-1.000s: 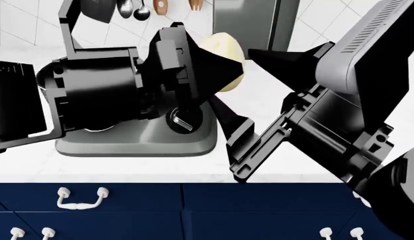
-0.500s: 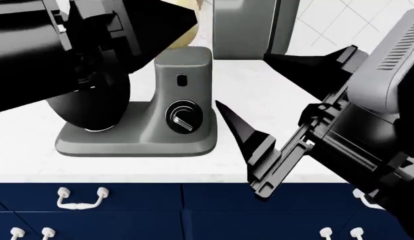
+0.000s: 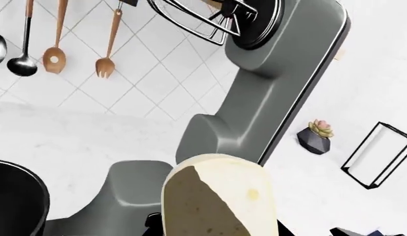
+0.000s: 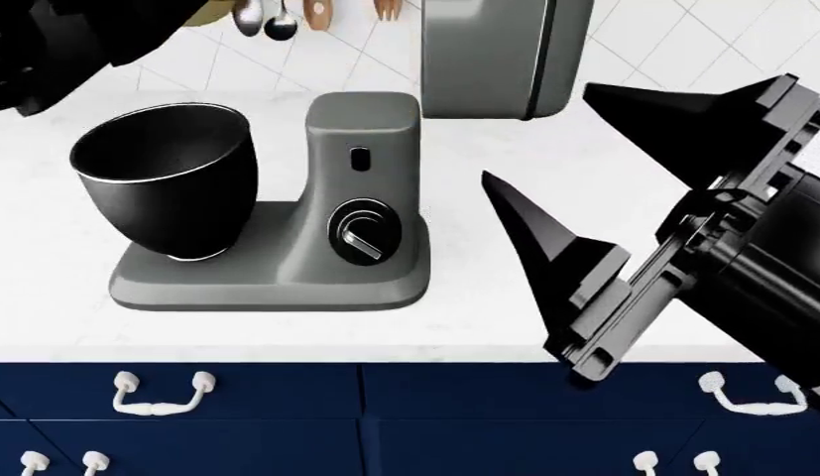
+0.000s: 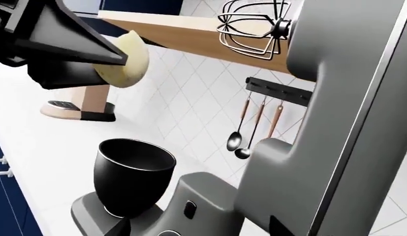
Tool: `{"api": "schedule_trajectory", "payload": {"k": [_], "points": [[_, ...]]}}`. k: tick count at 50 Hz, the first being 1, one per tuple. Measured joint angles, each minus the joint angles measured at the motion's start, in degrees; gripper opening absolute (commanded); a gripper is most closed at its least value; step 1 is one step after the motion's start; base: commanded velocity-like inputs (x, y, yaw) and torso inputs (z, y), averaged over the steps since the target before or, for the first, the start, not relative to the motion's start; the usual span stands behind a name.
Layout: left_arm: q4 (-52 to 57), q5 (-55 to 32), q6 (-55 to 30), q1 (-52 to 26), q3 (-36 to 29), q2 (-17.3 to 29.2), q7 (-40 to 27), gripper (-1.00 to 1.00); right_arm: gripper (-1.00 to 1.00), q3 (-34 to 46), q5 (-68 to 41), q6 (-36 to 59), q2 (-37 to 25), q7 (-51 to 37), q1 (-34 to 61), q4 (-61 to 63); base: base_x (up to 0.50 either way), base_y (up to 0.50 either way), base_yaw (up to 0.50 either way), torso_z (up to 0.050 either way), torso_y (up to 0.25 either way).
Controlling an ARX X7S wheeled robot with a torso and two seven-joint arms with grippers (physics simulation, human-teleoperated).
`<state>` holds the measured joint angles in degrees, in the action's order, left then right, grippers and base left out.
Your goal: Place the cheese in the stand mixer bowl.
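Observation:
The cheese, a pale yellow wedge, is gripped in my left gripper, whose dark jaws barely show at its sides. In the right wrist view the cheese hangs in the left gripper's black fingers, high above the counter and off to one side of the stand mixer bowl. The glossy black bowl stands empty on the grey mixer base. In the head view the left arm shows, at the top left. My right gripper is open and empty, right of the mixer.
The grey mixer body with its dial rises beside the bowl, and its head with the whisk is tilted up. Utensils hang on the tiled wall. A small potted plant and a wire frame stand on the counter. Blue drawers lie below.
My left arm has risen up and left with the cheese, out of most of the head view, uncovering the bowl. My right gripper has shifted to the right.

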<state>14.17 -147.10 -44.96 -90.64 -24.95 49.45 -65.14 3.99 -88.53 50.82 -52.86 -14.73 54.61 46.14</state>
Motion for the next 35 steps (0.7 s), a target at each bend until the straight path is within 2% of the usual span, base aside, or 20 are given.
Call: {"api": "schedule_trajectory", "payload": {"k": [20, 35], "points": [[-7.45, 2.28, -7.02, -7.31, -7.63, 1.27, -7.11, -1.0, 1.0, -0.91, 0.49, -1.02, -0.48, 0.75, -1.64, -0.61, 0.0, 0.0, 0.0, 0.0, 0.0], [-15.92, 6.87, -12.51, -9.57, -13.39, -0.58, -8.02, -1.0, 1.0, -0.96, 1.39, -1.48, -0.33, 1.38, -2.69, -0.83, 0.0, 0.0, 0.0, 0.0, 0.0]]}}
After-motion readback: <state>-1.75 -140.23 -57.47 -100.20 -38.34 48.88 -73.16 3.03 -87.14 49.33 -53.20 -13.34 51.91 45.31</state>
